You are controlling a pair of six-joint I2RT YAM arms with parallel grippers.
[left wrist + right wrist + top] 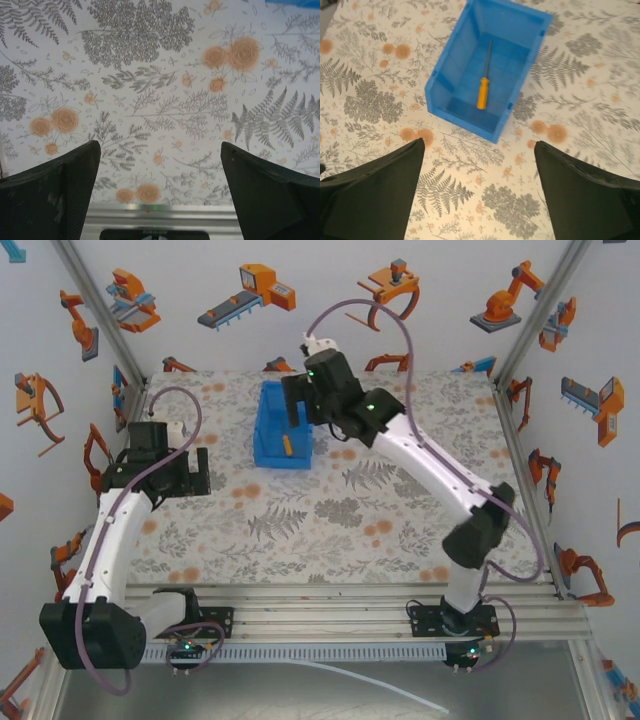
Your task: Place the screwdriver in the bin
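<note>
**Left gripper (193, 472) idle, right gripper (293, 412) empty above the loaded bin (268, 440)**

Left gripper sits low over the table (300, 525) on the left side, well apart from the bin. Its wrist view has the jaws spread wide with nothing between them, just the flowered cloth below.

Moving right, the bin stands toward the far middle of the table. The screwdriver (483, 90) lies flat on the bin's floor, roughly along its long axis, orange handle toward the low front lip and dark shaft pointing at the back wall. From above, only the orange handle (286, 445) can be made out inside the bin.

Further right, the right arm reaches in across the table, and its gripper hangs above the bin. The right wrist camera looks down into it between fingers that stand wide apart and hold nothing.

Judging from this, the placing step looks done: the screwdriver is inside and free of both grippers. What remains is likely the retreat. That calls for the right gripper to lift straight up and pull back toward its base without clipping the bin's tall walls, so the bin is not nudged or tipped.
</note>
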